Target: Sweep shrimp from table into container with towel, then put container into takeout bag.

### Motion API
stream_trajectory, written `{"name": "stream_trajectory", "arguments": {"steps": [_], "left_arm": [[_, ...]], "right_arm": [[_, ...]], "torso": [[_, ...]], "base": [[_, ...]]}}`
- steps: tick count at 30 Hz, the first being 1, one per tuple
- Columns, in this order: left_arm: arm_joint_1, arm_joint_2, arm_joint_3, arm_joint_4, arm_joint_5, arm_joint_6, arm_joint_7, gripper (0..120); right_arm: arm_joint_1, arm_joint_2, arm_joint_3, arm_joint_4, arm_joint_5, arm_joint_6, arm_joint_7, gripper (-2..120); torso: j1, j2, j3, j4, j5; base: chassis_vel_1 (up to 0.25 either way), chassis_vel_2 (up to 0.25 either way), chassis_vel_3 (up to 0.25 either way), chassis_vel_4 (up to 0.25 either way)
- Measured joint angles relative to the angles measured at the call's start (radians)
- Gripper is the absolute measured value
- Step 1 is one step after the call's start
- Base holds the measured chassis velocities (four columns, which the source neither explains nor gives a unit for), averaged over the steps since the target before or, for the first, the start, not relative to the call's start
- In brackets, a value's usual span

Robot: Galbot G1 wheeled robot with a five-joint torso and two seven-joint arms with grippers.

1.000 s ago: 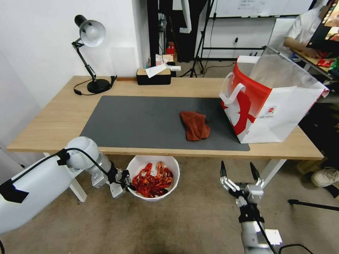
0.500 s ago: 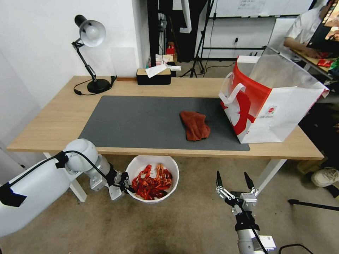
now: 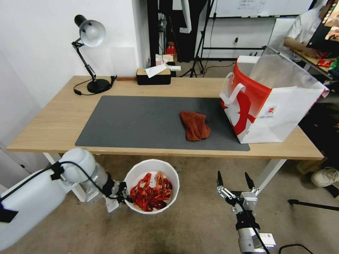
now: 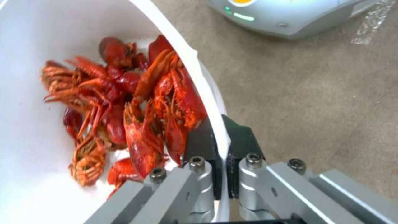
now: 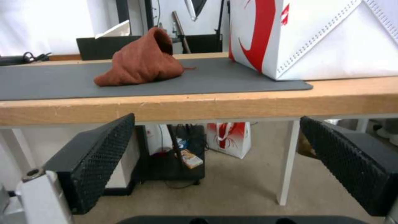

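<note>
L arm low at front-left, below the counter (image 3: 53,123) edge. L gripper (image 3: 122,198) clamped on the near-left rim of the tub (image 3: 166,197); in the L wrist view its two black pads (image 4: 203,140) pinch the white wall, one inside, one outside. Tub is held off the floor, in front of and below the counter's near edge, upright or nearly so. Shrimp (image 3: 151,192) piled inside the tub, red-orange, bunched toward the gripper side, a few touching the inner pad.

Counter top: desk lamp (image 3: 90,53) back-left, black tissue box (image 3: 153,76) at back centre w/ white tissue sticking out. Grey mat (image 3: 134,120) covers the middle. Towel (image 3: 195,125) lies crumpled on the mat, right of centre, just beside the bag (image 3: 275,113) but apart from it. Bag stands upright at the right end, partly on the mat, mouth open, silver lining showing, handles on the red side facing left.

R gripper (image 3: 233,181) low at front-right, about at counter level, pointing up/forward, fingers spread wide, holding nothing. R wrist view looks between the pads at the counter edge, towel and bag.
</note>
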State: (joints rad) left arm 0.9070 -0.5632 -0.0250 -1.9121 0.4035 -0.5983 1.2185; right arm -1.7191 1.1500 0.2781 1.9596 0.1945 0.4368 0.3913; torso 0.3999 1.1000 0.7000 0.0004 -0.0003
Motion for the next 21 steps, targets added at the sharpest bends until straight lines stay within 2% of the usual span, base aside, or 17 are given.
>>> {"name": "stream_trajectory", "arguments": {"steps": [2, 3, 4, 7, 8, 10, 11, 13, 16, 19, 20, 21], "left_arm": [[0.051, 0.031, -0.077, -0.058, -0.033, 0.004, -0.001, 0], [0.063, 0.045, -0.094, -0.077, -0.052, 0.009, -0.001, 0], [0.063, 0.045, -0.094, -0.077, -0.052, 0.009, -0.001, 0], [0.087, 0.103, -0.152, -0.167, -0.122, 0.041, 0.004, 0], [0.087, 0.103, -0.152, -0.167, -0.122, 0.041, 0.004, 0], [0.063, 0.145, -0.169, -0.232, -0.161, 0.071, 0.023, 0], [0.063, 0.145, -0.169, -0.232, -0.161, 0.071, 0.023, 0], [0.013, 0.195, -0.162, -0.271, -0.211, 0.105, 0.04, 0], [-0.018, 0.215, -0.154, -0.273, -0.228, 0.113, 0.046, 0], [-0.108, 0.252, -0.123, -0.257, -0.273, 0.119, 0.045, 0], [-0.108, 0.252, -0.123, -0.257, -0.273, 0.119, 0.045, 0], [-0.181, 0.266, -0.088, -0.238, -0.294, 0.125, 0.04, 0]], "right_arm": [[0.001, 0.005, -0.003, -0.011, 0.007, 0.0, -0.009, 100], [0.001, 0.005, -0.004, -0.013, 0.008, 0.0, -0.011, 100], [0.001, 0.005, -0.004, -0.013, 0.008, 0.0, -0.011, 100], [0.001, 0.007, -0.009, -0.014, 0.008, 0.0, -0.016, 100], [0.001, 0.007, -0.009, -0.014, 0.008, 0.0, -0.016, 100], [0.001, 0.007, -0.01, -0.015, 0.008, 0.0, -0.018, 100], [0.001, 0.007, -0.01, -0.015, 0.008, 0.0, -0.018, 100], [-0.002, 0.008, -0.01, -0.016, 0.008, 0.004, -0.02, 100], [-0.003, 0.007, -0.01, -0.016, 0.008, 0.006, -0.02, 100], [-0.004, 0.004, -0.008, -0.009, 0.011, 0.008, -0.022, 100], [-0.004, 0.004, -0.008, -0.009, 0.011, 0.008, -0.022, 100], [-0.004, 0.003, -0.008, -0.007, 0.012, 0.008, -0.023, 100]], "torso": [[0.0, 0.0, 0.0, -0.0004, 0.0001], [0.0, 0.0, 0.0, -0.0004, 0.0], [0.0, 0.0, 0.0, -0.0004, 0.0], [0.0, 0.0, 0.0, -0.0003, 0.0002], [0.0, 0.0, 0.0, -0.0003, 0.0002], [0.0, 0.0, 0.0, -0.0004, 0.0006], [0.0, 0.0, 0.0, -0.0004, 0.0006], [0.0, 0.0, 0.0, -0.0007, 0.0005], [0.0, 0.0, 0.0, -0.0005, 0.0002], [0.0, 0.0, 0.0, -0.0004, 0.0], [0.0, 0.0, 0.0, -0.0004, 0.0], [0.0, 0.0, 0.0, -0.0003, 0.0004]], "base": [[0.0, 0.0, 0.0, 0.0], [0.0, 0.0, 0.0, 0.0], [0.0, 0.0, 0.0, 0.0], [0.0, 0.0, 0.0, 0.0], [0.0, 0.0, 0.0, 0.0], [0.0, 0.0, 0.0, 0.0], [0.0, 0.0, 0.0, 0.0], [0.0, 0.0, 0.0, 0.0], [0.0, 0.0, 0.0, 0.0], [0.0, 0.0, 0.0, 0.0], [0.0, 0.0, 0.0, 0.0], [0.0, 0.0, 0.0, 0.0]]}}
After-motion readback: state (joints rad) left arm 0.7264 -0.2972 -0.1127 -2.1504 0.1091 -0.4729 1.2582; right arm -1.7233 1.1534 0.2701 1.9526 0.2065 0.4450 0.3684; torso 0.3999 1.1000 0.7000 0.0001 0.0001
